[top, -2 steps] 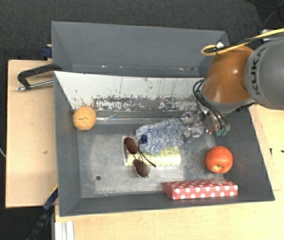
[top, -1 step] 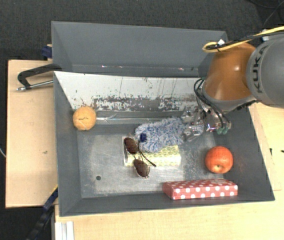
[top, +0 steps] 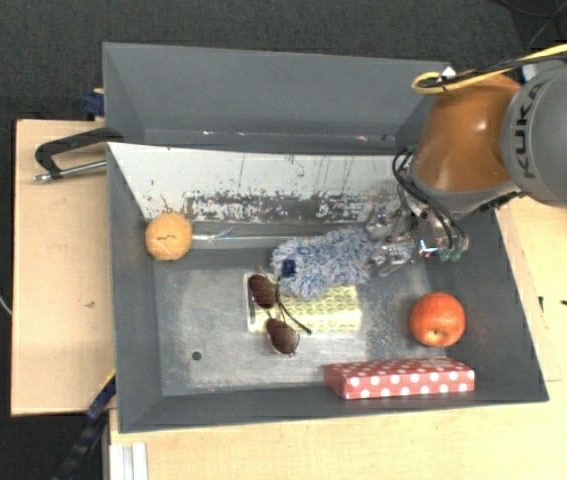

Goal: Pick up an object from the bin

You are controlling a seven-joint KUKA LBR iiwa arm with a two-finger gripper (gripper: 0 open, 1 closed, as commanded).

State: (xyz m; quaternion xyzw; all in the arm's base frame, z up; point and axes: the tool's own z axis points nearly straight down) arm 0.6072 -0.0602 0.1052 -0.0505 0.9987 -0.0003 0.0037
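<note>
**Claw low at the edge of a fluffy cloth in the grey bin**

We see the claw [top: 395, 243] down at about 2 o'clock on the floor of the bin [top: 203, 318]. It is right against the near end of a fluffy blue-and-white cloth [top: 315, 261], which stretches away toward the claw's 9 o'clock. We cannot tell how far the claw is open, or whether it has hold of anything. At its 5 o'clock, a little apart, sits a red apple [top: 438, 320]. At 6 o'clock, along the bin's lower wall, lies a long red box with white dots [top: 400, 378]. A pale yellow-green knitted pad [top: 331, 311] lies at 7 o'clock, just below the cloth, and dark sunglasses [top: 273, 318] rest on the pad's left edge. Well apart at 9 o'clock, an orange round fruit [top: 168, 236] sits against the left wall.
</note>
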